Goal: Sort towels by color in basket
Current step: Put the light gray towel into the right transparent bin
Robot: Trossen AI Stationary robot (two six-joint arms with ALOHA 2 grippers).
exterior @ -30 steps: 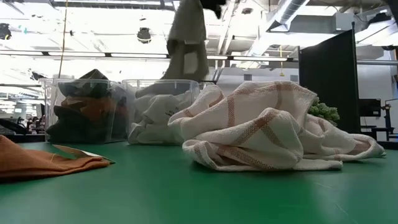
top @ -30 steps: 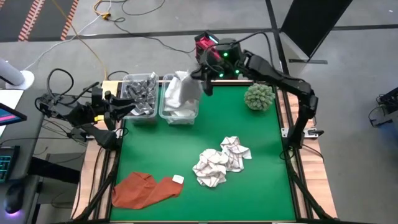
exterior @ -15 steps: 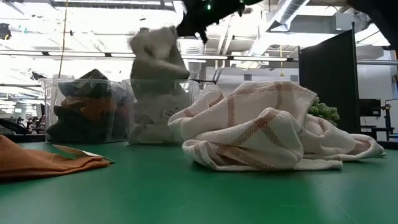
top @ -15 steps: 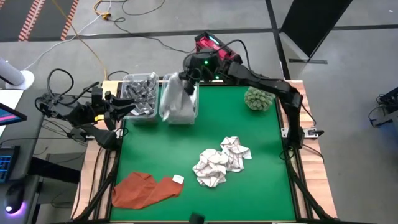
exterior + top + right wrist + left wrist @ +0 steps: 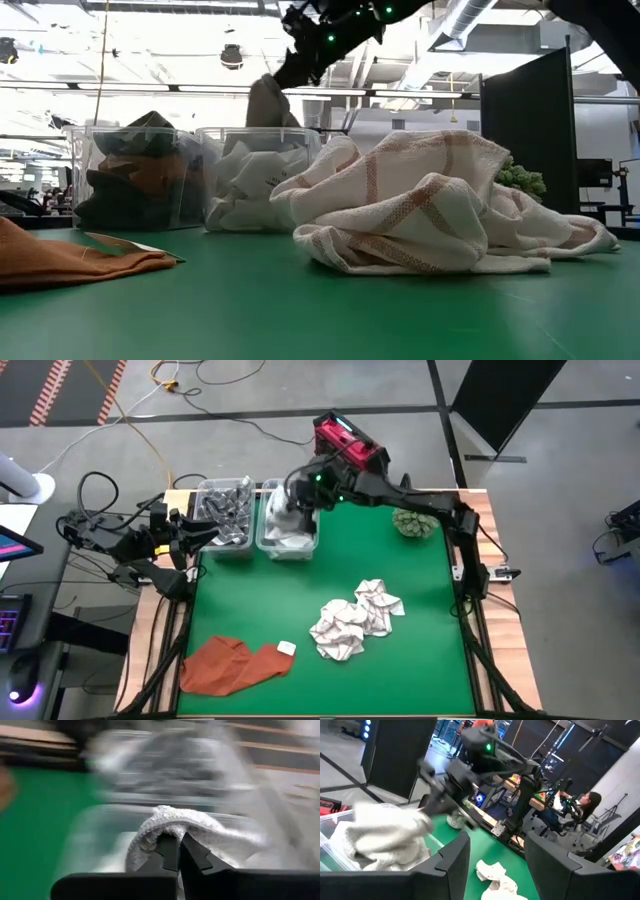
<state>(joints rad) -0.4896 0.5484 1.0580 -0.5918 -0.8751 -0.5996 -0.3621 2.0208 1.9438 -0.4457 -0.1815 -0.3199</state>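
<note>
Reaching across the far edge of the worktop (image 5: 400, 660), with the right claw (image 5: 290, 500) pinched together on a white towel (image 5: 172, 822) and hanging it over the clear bin (image 5: 288, 530) already holding pale cloths. Gripping that towel by a bunched fold at its top, probably so the loose cloth droops straight down into the bin rather than catching on the rim. Showing in the low view as a grey-white lump just above the bin's edge, under the dark arm.

Waiting at the worktop's left edge, beside the second clear bin (image 5: 225, 515) of dark grey and orange cloths: the left claw (image 5: 492, 865), with its fingers standing apart and holding nothing.

Keeping light and dark colours in separate bins, side by side at the back, likely to make each drop a short reach.

Lying in a crumpled heap near the middle of the green surface: the white checked towels (image 5: 355, 620), with reddish stripes visible in the low view. Lying flat near the front left corner: a rust-orange towel (image 5: 230, 665), carrying a small white tag (image 5: 286, 649) with no legible writing. Sitting at the far right, apart from the cloths: a green spiky ball (image 5: 415, 520). Showing no readable brand or label anywhere.
</note>
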